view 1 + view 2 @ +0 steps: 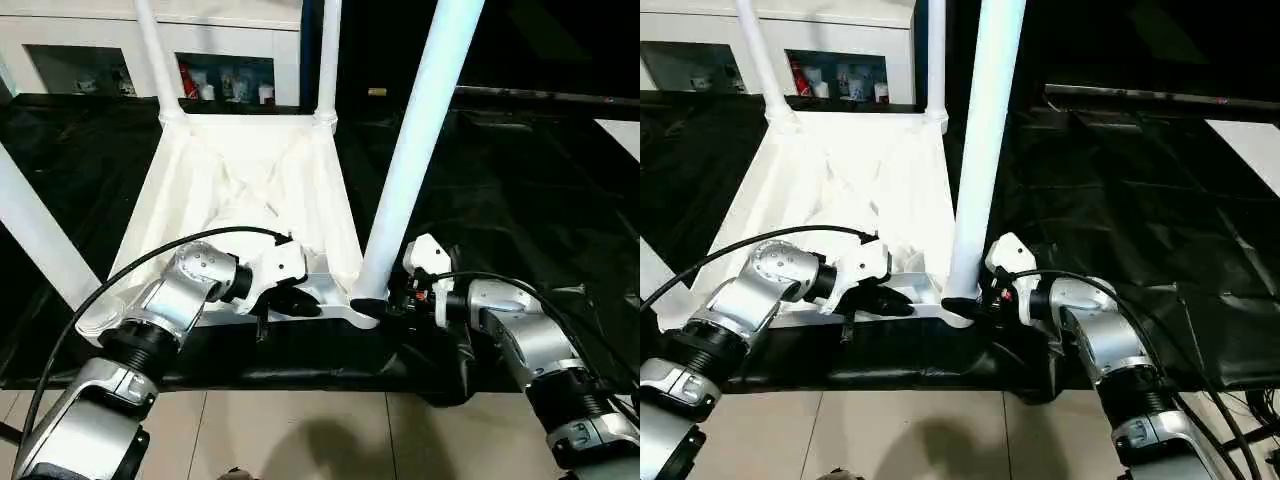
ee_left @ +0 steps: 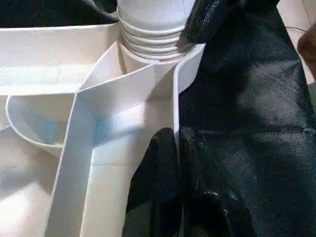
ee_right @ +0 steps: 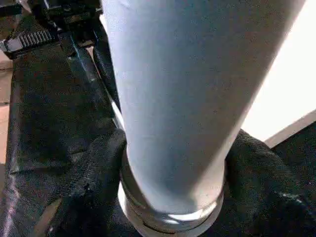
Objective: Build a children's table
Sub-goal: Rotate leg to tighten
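The children's table lies upside down on a black cloth, its ribbed white underside (image 1: 240, 170) facing up. Four white legs rise from the corner sockets: two far ones (image 1: 155, 55) (image 1: 329, 55), a near-left one (image 1: 35, 235) and a near-right one (image 1: 420, 130). My left gripper (image 1: 300, 305) is shut on the top's near rim, and in the left wrist view its fingers (image 2: 158, 163) pinch that thin wall. My right gripper (image 1: 385, 303) clasps the base of the near-right leg just above its socket. Its fingers (image 3: 96, 168) press on both sides of the leg (image 3: 182, 98).
A white cabinet (image 1: 230, 40) with shelves of small items stands behind the table. The black cloth (image 1: 520, 200) spreads far to the right, and tiled floor (image 1: 330, 430) lies in front of it. A black cable (image 1: 120, 280) arches over my left forearm.
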`<state>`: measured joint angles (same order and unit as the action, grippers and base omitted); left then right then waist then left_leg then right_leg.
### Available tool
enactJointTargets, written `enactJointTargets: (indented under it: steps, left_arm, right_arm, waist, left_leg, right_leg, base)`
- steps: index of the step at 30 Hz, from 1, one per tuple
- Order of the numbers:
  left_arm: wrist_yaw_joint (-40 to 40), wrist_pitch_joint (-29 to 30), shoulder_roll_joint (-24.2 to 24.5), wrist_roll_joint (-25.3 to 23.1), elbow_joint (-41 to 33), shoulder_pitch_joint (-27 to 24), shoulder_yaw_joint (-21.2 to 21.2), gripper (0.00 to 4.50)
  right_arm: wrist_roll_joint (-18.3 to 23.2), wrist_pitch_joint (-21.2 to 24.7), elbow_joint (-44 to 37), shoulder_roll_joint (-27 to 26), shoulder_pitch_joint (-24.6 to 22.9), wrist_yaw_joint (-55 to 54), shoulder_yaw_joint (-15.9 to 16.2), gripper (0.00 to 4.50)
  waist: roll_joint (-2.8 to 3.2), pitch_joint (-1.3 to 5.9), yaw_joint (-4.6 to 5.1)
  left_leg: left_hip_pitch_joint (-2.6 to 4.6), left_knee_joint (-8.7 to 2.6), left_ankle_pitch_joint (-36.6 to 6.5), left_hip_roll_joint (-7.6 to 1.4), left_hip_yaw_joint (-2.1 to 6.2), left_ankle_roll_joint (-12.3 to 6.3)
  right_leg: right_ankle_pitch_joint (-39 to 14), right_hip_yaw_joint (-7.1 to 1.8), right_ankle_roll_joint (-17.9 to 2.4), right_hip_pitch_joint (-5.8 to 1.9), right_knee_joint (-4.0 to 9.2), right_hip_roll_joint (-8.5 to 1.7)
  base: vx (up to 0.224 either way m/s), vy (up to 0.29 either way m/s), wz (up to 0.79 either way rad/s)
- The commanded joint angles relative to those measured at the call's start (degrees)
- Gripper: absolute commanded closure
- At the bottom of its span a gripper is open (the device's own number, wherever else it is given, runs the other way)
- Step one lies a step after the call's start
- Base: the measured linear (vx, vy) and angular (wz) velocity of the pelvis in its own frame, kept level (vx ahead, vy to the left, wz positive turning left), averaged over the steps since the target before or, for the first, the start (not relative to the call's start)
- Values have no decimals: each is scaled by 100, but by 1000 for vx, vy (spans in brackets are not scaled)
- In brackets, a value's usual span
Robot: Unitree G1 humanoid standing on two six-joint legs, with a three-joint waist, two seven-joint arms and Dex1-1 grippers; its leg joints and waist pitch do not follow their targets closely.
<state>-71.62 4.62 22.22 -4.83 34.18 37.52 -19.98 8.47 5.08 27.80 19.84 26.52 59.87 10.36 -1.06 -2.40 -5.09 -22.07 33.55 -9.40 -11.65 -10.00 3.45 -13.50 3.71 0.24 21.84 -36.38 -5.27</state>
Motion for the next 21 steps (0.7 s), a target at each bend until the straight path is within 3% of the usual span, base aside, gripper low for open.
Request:
enactJointTargets:
  steps: [1, 3, 8, 13, 14, 15, 16, 17, 18, 19, 21]
  left_arm:
    - [-47, 37, -33, -100, 115, -93, -206, 450]
    - [2, 122, -91, -83, 155, -99, -188, 450]
    - [2, 122, -91, -83, 155, -99, -188, 450]
    - [113, 195, -157, -85, 207, -89, -161, 450]
    - [1125, 395, -693, -195, 704, 154, -27, 450]
    - [1325, 429, -801, -213, 802, 210, 0, 450]
    - [2779, 640, -1574, -370, 1513, 629, 169, 450]
    - [3140, 667, -1762, -420, 1692, 742, 200, 450]
    - [3188, 615, -1800, -441, 1734, 789, 185, 450]
    - [3154, 577, -1800, -444, 1728, 800, 175, 450]
    - [3100, 565, -1794, -430, 1702, 798, 177, 450]
  right_arm:
    - [57, 99, 42, -43, -54, -101, -90, 180]
    - [137, 183, 124, -238, -106, -533, -282, 182]
    - [137, 183, 124, -238, -106, -533, -282, 182]
    - [87, 176, 197, -335, -126, -815, -334, 182]
    - [-143, 281, 586, -865, 35, -2190, -496, 183]
    - [-187, 286, 664, -967, 78, -2425, -512, 183]
    - [-512, 283, 1230, -1711, 404, -4088, -596, 183]
    - [-593, 259, 1369, -1900, 498, -4466, -596, 183]
    - [-576, 228, 1423, -1979, 549, -4514, -598, 183]
    - [-564, 214, 1430, -2017, 567, -4495, -604, 183]
    - [-570, 190, 1419, -2032, 571, -4448, -590, 183]
  waist:
    - [2, 384, 3]
    - [14, 363, 12]
    - [23, 331, 35]
    - [23, 341, 45]
    - [33, 341, 73]
    - [33, 323, 89]
    - [23, 288, 129]
    - [-4, 282, 156]
    - [-13, 288, 170]
    - [-13, 279, 172]
    - [-6, 291, 179]
  left_leg:
    - [116, -306, -615, -148, 3, -408]
    - [121, -325, -759, -157, 4, -351]
    - [152, -377, -1273, -171, 18, -70]
    - [128, -367, -1093, -157, 14, -81]
    - [126, -369, -1072, -162, 12, -60]
    - [151, -371, -1083, -150, -3, -10]
    - [155, -391, -1321, -138, 3, 208]
    - [188, -432, -1734, -130, 60, 471]
    - [209, -430, -1859, -120, 56, 492]
    - [192, -437, -1921, -119, 57, 367]
    - [150, -460, -1791, -128, 65, 201]
  right_leg:
    - [846, -229, -1663, -285, 318, -271]
    - [625, -230, -1643, -267, 339, -274]
    - [-261, -246, -1481, -240, 424, -292]
    - [62, -252, -1477, -240, 394, -281]
    - [109, -253, -1487, -225, 377, -273]
    - [57, -260, -1514, -186, 402, -269]
    - [-481, -260, -1465, -149, 441, -274]
    - [-1370, -238, -1282, -180, 491, -315]
    - [-1675, -242, -1173, -171, 532, -323]
    - [-1817, -256, -1039, -181, 603, -340]
    - [-1544, -253, -976, -217, 612, -322]
  base:
    - [0, 0, 0]
    - [0, 0, 0]
    - [0, 0, 0]
    - [0, 0, 0]
    - [0, 0, 0]
    - [0, 0, 0]
    - [0, 0, 0]
    - [-63, 9, -6]
    - [-63, 9, -6]
    - [0, 0, 0]
    - [0, 0, 0]
